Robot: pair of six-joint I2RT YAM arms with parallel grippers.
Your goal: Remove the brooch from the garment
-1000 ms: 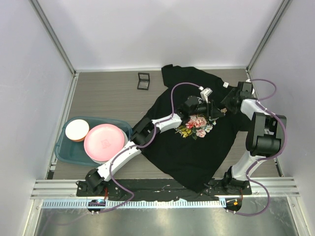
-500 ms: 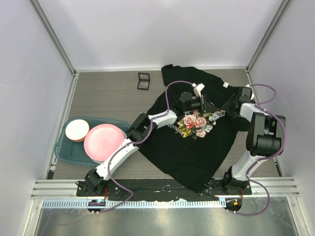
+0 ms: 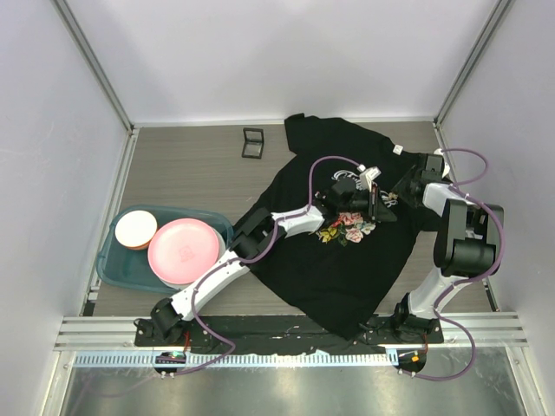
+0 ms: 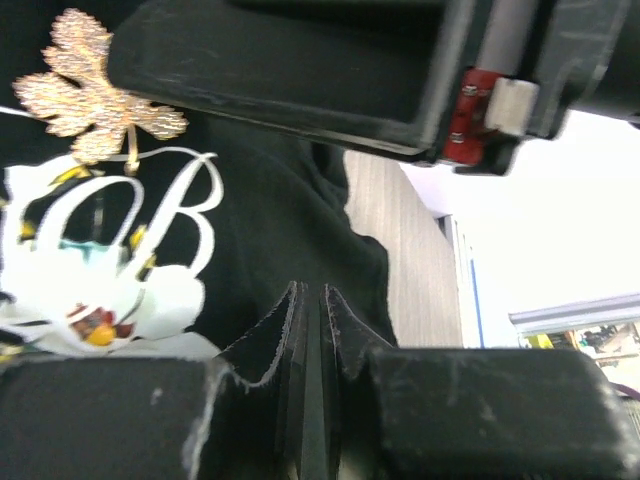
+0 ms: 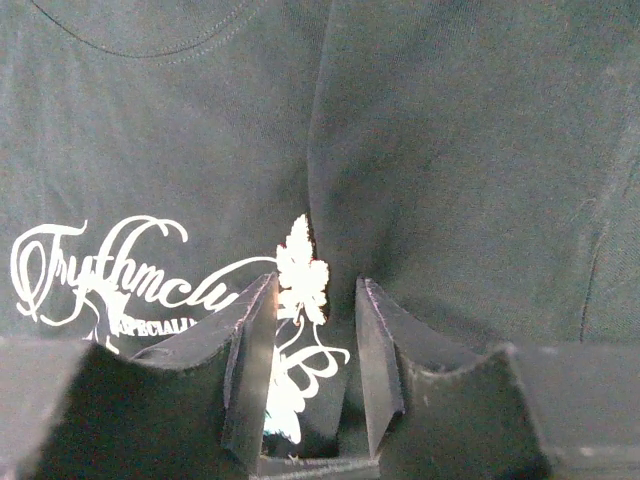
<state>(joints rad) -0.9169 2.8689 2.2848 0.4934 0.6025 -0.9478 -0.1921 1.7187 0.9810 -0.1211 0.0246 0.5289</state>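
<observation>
The garment, a black T-shirt with a rose print and white script, lies spread on the table. The brooch, a gold leaf, is pinned by the script; it shows in the left wrist view and the right wrist view. My right gripper is open, low over the shirt, with the brooch just at its fingertips, between them. My left gripper is shut, its tips down on the black cloth in front of the brooch. In the top view both grippers, left and right, meet at the print's right edge with the brooch still showing between them.
A teal bin at the left holds a pink plate and a small orange-and-white bowl. A small black square frame lies on the table behind the shirt. A white tag shows at the collar.
My left gripper drew back toward the collar, then came forward and right again to the print's right edge. The right gripper shifted only slightly.
</observation>
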